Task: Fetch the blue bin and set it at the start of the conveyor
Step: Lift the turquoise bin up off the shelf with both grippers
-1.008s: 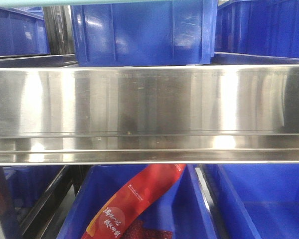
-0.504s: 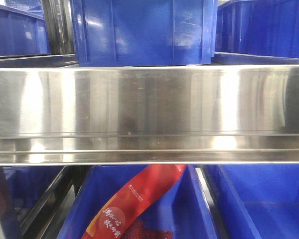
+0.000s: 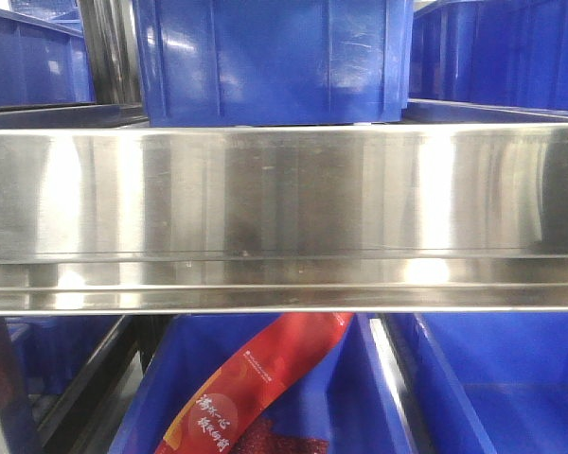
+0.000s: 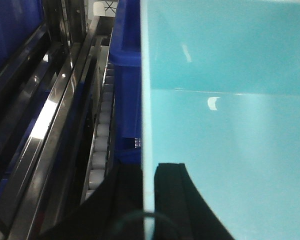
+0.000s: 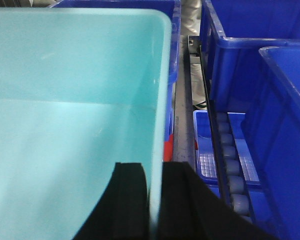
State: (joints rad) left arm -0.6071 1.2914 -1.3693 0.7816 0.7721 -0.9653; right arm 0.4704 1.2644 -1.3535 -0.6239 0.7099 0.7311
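Plainly, both grippers have hold of the blue bin [image 4: 230, 125], a pale cyan tub with smooth walls. In the left wrist view the left gripper [image 4: 148, 200] is closed down onto the tub's thin left wall. One black finger [image 4: 122, 205] is outside the wall and the other inside, with only the wall's thickness between them. In the right wrist view the right gripper [image 5: 154, 205] pinches the opposite wall of the blue bin [image 5: 65, 125] in the same way, just short of its rounded corner. One finger [image 5: 130, 200] is inside the tub and its mate outside.

The tub hangs between the two grippers, over the racking. A dark bin [image 4: 126, 90] is just beside its left wall, next to a track of grey rollers [image 4: 101, 135]. More dark bins [image 5: 240, 60] and another roller track [image 5: 230, 170] lie off its right wall. Whether the tub's base touches anything cannot be told.

The front view shows a shiny steel rail [image 3: 284, 208] across the middle, with a dark bin [image 3: 270, 61] on the shelf above it. Below the rail, a lower bin [image 3: 360, 397] holds a red packet [image 3: 256, 388]. The packet carries white Chinese characters and a line of small print, too blurred to read. No other writing or brand shows.
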